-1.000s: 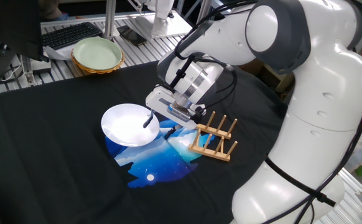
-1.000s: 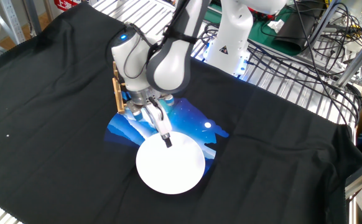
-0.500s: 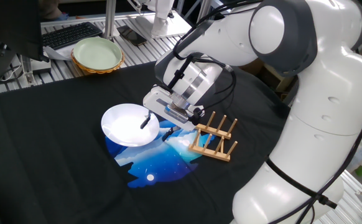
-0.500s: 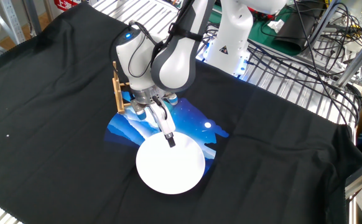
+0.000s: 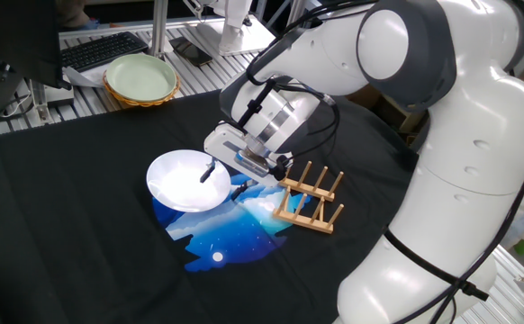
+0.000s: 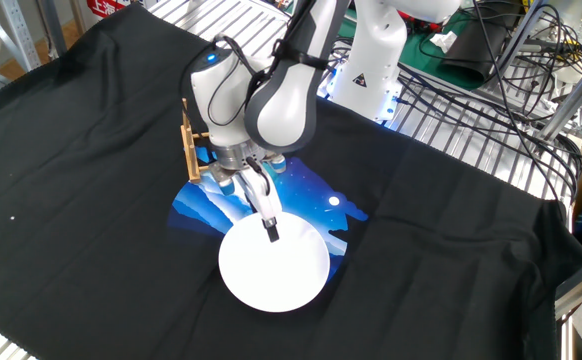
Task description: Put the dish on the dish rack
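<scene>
The dish [image 5: 183, 180] is a white round plate lying flat on the black cloth, partly over a blue print; it also shows in the other fixed view [image 6: 274, 262]. The dish rack [image 5: 309, 196], small and wooden with upright pegs, stands just right of it and appears behind the arm in the other view [image 6: 188, 150]. My gripper [image 5: 221, 182] is tilted low at the plate's rack-side rim. One black finger [image 5: 206, 171] reaches over the plate's surface, and the other sits outside the rim. The jaws stand apart. In the other view the gripper [image 6: 255, 212] shows one fingertip [image 6: 270, 232] on the plate.
A pale green bowl with a woven rim [image 5: 140, 78] sits at the far left edge of the table, next to a keyboard [image 5: 100, 49]. The blue printed patch [image 5: 226, 234] lies flat on the cloth. Metal grating and cables [image 6: 491, 90] border the table.
My gripper has shifted a little further over the plate, away from the rack. The plate and the rack have not moved.
</scene>
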